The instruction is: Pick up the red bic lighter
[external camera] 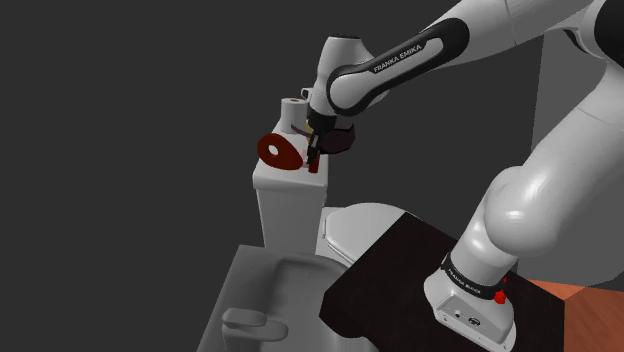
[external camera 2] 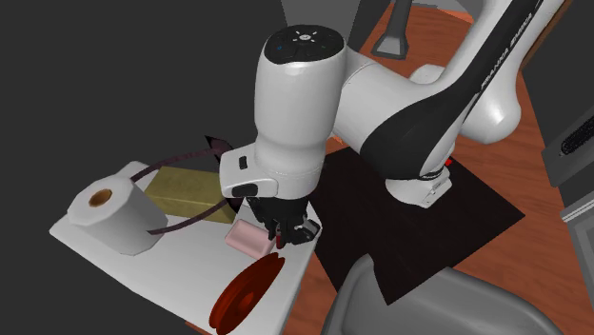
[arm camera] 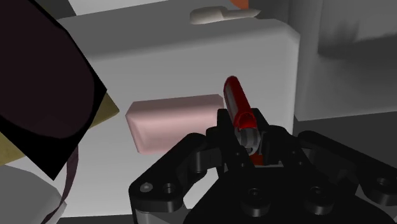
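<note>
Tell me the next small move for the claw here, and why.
Probably a short, straight lift. In the wrist view the claw is shut on the red lighter. The lighter's free end points out over the white tank lid, and the pink block lies close beside it. Rising first should clear the block before any sideways travel.

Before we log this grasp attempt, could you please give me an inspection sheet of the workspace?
Surface: white toilet tank lid, crowded.
Job's things: red lighter, clasped between the fingers.
Clutter: toilet roll, olive box, pink block, red disc, dark strap.
Grippers: black gripper, shut on the red lighter.
Cables: nothing seen.
Surroundings: toilet bowl, grey sink, dark stand, wooden floor.
</note>
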`<state>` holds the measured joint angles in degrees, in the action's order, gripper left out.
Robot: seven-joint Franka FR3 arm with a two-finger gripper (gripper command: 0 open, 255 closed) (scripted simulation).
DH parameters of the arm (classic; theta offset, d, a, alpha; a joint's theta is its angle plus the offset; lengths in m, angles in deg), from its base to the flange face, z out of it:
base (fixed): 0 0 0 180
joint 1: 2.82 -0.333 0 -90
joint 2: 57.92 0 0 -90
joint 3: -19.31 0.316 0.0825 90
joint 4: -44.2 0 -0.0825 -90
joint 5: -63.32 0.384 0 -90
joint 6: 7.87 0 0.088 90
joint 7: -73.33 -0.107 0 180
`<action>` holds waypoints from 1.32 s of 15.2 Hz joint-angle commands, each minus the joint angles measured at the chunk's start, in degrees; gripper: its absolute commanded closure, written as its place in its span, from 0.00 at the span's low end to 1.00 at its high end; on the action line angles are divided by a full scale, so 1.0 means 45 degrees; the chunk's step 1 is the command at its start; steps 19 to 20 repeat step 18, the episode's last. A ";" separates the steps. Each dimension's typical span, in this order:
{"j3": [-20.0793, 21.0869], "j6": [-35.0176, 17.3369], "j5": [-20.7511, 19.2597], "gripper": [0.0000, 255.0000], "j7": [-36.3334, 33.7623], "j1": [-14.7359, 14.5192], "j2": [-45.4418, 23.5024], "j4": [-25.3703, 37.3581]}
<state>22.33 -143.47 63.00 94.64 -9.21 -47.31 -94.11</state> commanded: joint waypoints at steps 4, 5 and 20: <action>-0.0019 0.0578 0.0024 1.00 0.0035 0.0003 0.0310 0.0262; -0.0022 0.0760 0.0030 1.00 0.0041 0.0002 0.0394 0.0360; -0.0048 0.2759 0.0073 1.00 0.0093 -0.0005 0.1125 0.1629</action>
